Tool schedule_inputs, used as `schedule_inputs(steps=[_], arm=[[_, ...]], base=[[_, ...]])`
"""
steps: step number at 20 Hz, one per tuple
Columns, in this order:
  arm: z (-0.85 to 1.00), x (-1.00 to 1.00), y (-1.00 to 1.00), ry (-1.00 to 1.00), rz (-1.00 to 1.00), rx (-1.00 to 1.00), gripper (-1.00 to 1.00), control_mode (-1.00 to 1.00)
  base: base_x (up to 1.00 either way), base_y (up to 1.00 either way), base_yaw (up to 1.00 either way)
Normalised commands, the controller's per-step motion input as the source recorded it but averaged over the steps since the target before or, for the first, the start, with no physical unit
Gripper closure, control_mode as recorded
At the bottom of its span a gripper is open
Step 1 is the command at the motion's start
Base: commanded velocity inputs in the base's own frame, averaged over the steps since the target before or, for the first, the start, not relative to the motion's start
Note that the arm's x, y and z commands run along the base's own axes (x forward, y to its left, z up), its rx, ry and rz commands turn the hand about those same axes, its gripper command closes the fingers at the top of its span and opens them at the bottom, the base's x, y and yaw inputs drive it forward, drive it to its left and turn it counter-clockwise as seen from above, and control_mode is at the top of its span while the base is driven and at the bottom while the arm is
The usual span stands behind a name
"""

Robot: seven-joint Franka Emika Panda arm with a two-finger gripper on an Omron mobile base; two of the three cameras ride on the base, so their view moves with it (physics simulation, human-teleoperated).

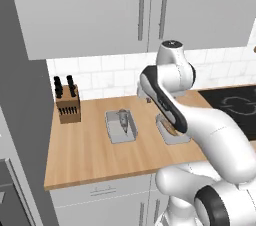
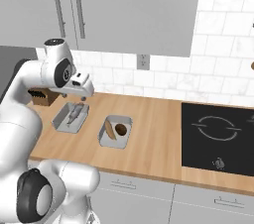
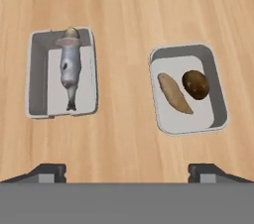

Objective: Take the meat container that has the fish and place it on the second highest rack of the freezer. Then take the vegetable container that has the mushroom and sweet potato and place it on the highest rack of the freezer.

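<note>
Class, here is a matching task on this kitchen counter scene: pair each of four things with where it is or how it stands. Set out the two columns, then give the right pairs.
Things:
1. fish
2. sweet potato
3. knife block
4. tool

Descriptions:
A. open, above the counter, holding nothing
B. beside the mushroom in one tray
C. alone in its own tray
D. at the back of the counter, near the tiled wall

Pairs: 1-C, 2-B, 3-D, 4-A
</note>
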Motion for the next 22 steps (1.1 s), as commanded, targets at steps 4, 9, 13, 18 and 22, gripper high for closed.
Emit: schedule_inputs(steps=[4,9,13,18,22], arm=[[-0.77,0.00,0.42,0.01,0.13,0.00,-1.00,-1.00],[-0.51,0.14,0.66,0.00,0.31,-0.16,-1.00,-1.00],[-0.47,0.19,0.44,0.00,0.37,-0.34,-1.00,-1.00],[-0.69,0.64,0.18,-0.04,0.25,-0.15,-1.00,-1.00],[-0.57,0.42,0.03,0.01,0.13,-0.08,-1.00,-1.00]], base=[[0.00,0.00,0.00],[0.00,0.00,0.00],[0.00,0.00,0.00],[0.00,0.00,0.00],[0.00,0.00,0.00]])
